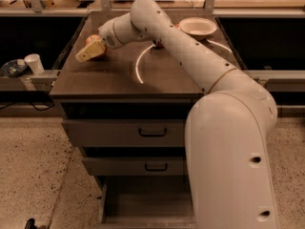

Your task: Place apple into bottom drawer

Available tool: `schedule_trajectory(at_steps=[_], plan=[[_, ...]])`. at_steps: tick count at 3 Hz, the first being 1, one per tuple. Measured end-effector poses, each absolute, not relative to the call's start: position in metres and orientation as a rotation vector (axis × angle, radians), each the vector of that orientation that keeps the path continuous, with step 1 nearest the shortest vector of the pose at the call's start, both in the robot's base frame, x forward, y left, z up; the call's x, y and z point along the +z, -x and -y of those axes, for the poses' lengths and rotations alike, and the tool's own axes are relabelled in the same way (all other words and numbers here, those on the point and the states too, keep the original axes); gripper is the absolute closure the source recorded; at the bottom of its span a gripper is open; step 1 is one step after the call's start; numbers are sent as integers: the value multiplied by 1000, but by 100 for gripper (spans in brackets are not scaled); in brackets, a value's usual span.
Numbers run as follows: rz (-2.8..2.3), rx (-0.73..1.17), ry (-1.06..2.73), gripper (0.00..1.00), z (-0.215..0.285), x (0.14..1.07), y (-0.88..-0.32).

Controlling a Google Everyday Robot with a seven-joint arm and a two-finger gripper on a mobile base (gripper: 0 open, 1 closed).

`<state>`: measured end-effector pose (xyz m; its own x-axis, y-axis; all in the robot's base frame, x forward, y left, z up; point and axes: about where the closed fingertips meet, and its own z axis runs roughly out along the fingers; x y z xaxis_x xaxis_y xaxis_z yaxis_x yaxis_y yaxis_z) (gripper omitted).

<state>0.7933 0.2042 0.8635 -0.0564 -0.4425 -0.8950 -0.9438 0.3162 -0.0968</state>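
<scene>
The apple (94, 39) shows as a small reddish round shape at the back left of the cabinet top, partly hidden by my gripper (89, 52), which sits right against its front side. The gripper does not hold it yet. The bottom drawer (143, 202) is pulled open at the foot of the cabinet, a shallow tray with a plain dark inside and nothing in it. My white arm reaches from the lower right across the cabinet top.
A white bowl (198, 26) stands at the back right of the cabinet top (109, 80). A bit of the red can (157, 45) peeks out behind the arm. Two shut drawers with black handles (152, 132) are above the open one. A paper cup (33, 62) stands on the left ledge.
</scene>
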Motion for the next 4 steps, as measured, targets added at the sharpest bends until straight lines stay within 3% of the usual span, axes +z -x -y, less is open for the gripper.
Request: schedule_trajectory(at_steps=[3, 4], plan=[[-1567, 809, 1362, 85, -203, 860, -768], [-1444, 911, 1401, 100, -185, 881, -741]])
